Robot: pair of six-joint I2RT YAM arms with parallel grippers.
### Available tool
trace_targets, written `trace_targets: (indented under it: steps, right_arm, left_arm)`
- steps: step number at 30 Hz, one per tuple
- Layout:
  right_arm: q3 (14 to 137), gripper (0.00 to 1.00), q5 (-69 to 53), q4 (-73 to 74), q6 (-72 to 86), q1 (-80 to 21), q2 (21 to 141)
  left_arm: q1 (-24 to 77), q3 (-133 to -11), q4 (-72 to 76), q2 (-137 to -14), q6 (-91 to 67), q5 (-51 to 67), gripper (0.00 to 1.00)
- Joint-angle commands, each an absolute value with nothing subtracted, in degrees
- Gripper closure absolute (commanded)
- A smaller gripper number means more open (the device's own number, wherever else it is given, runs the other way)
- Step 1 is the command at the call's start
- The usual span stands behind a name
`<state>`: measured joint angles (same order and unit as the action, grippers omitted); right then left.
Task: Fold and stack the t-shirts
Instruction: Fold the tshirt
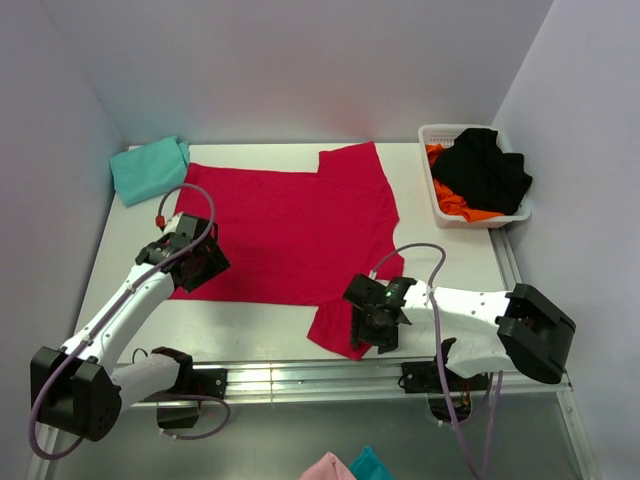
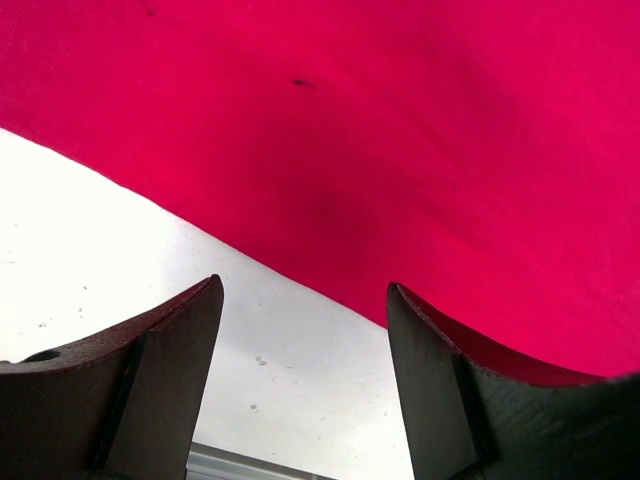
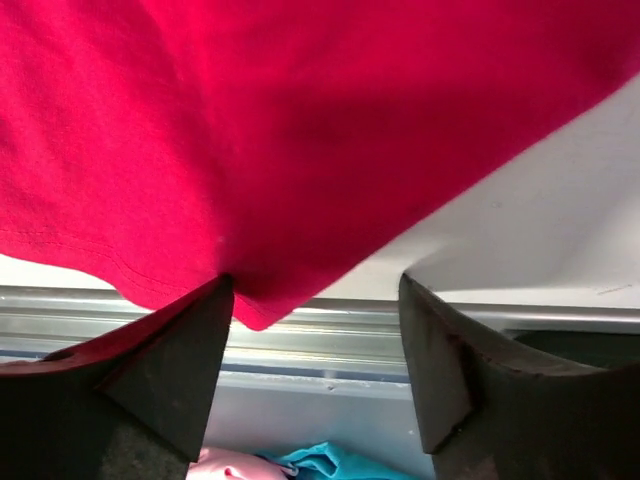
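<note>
Crimson t-shirt (image 1: pixel 290 225) has its edge at both parted jaws.

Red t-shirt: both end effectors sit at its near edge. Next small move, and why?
Probably lower and close both on the cloth. The red t-shirt lies spread flat; the left end effector is at its near hem, jaws open, and the right end effector has the sleeve corner between open jaws. Neither grips yet.

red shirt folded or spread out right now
Spread. The red shirt lies flat and open across the table, with both sleeves sticking out and no fold visible in it.
</note>
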<state>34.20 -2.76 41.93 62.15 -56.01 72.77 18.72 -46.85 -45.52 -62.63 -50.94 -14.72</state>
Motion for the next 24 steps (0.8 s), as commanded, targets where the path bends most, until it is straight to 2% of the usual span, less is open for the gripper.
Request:
trace_targets:
  steps: [1, 5, 7, 9, 10, 12, 16, 18, 19, 24]
  right_arm:
    - [35.2, 0.33, -0.7, 36.9, 63.5, -56.5, 75.8]
    - [35.2, 0.54, -0.1, 37.4, 63.6, -56.5, 75.9]
    - [35.4, 0.70, -0.1, 38.1, 63.5, -56.5, 75.8]
    - [36.1, 0.76, 1.5, 39.1, 63.3, -56.5, 75.7]
    - [36.6, 0.81, 2.1, 40.9, 63.2, -56.5, 75.7]
    - [38.0, 0.83, 4.3, 43.3, 63.1, -56.5, 74.8]
    - [40.3, 0.85, 7.6, 51.7, 63.3, -56.3, 72.4]
    - [40.4, 0.85, 8.4, 53.4, 63.5, -55.9, 70.8]
    - [40.3, 0.85, 9.0, 54.0, 63.5, -55.7, 70.3]
    - [39.0, 0.87, 10.1, 56.2, 62.1, -52.3, 68.2]
  left_arm:
    - [17.9, -48.3, -45.6, -62.8, -51.7, -15.8, 0.28]
    - [17.6, -48.3, -45.4, -63.1, -51.4, -15.7, 0.28]
    - [17.4, -48.1, -45.4, -63.0, -51.8, -15.8, 0.28]
    - [17.0, -47.1, -46.1, -62.6, -54.0, -16.0, 0.30]
    - [15.8, -46.7, -46.9, -62.4, -55.4, -16.3, 0.30]
    - [13.8, -45.7, -49.6, -62.1, -58.5, -16.8, 0.32]
    - [12.2, -47.5, -56.0, -62.1, -63.5, -19.6, 0.29]
    - [9.1, -45.5, -55.1, -59.8, -63.3, -16.5, 0.30]
    - [4.3, -44.7, -54.3, -59.7, -63.6, -14.9, 0.30]
    - [-2.9, -42.2, -52.0, -60.5, -63.9, -12.0, 0.34]
